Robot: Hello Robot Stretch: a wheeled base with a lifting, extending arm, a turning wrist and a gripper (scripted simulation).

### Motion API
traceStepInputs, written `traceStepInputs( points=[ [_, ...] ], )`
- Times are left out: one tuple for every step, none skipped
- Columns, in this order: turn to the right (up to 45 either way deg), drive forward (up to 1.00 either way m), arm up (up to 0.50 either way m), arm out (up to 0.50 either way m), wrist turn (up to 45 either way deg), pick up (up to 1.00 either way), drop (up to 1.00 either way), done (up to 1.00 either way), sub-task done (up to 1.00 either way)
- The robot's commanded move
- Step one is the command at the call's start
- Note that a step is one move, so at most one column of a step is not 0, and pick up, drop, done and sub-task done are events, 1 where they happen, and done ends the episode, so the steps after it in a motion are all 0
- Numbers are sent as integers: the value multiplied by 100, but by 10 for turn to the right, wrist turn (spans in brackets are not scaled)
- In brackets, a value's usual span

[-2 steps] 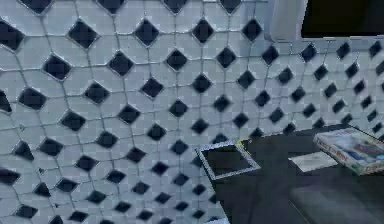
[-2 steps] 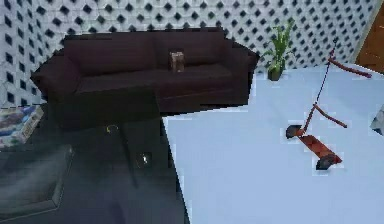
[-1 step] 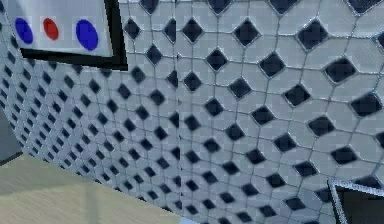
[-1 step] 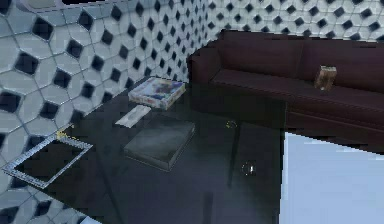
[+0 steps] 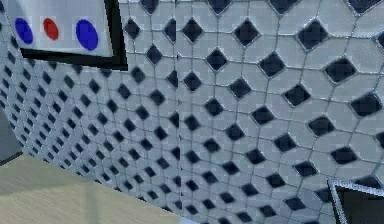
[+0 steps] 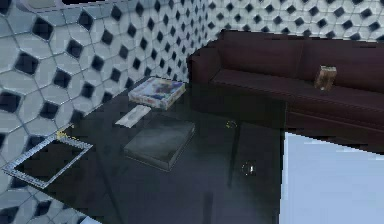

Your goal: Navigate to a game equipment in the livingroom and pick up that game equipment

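**A:** What lies closest?

**B:** In the forward view, a strip of pale floor [image 5: 50, 195] meets a wall [image 5: 250, 110] of white and dark blue tiles. A picture [image 5: 60, 30] with blue and red dots hangs high on it. In the arm side view, a dark low table [image 6: 150, 190] carries a grey flat slab [image 6: 160, 143], then a small white bar [image 6: 130, 120], then a pale flat box [image 6: 157, 92] at its far corner. Beyond stands a dark sofa [image 6: 290, 80] with a small upright object [image 6: 326, 77] on its seat.

**A:** Where is the game equipment?

**B:** Nothing is plainly that. My guess is the pale flat box.

**A:** And the gripper?

**B:** I cannot tell its state. The wall looks close ahead, so the robot should probably shift only a little, line the arm up with the box, and reach across without brushing the slab.
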Motion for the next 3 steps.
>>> traceStepInputs(
  points=[
    [0, 0, 36, 0, 0, 0, 0, 0, 0],
    [0, 0, 0, 30, 0, 0, 0, 0, 0],
    [0, 0, 0, 0, 450, 0, 0, 0, 0]
  ],
)
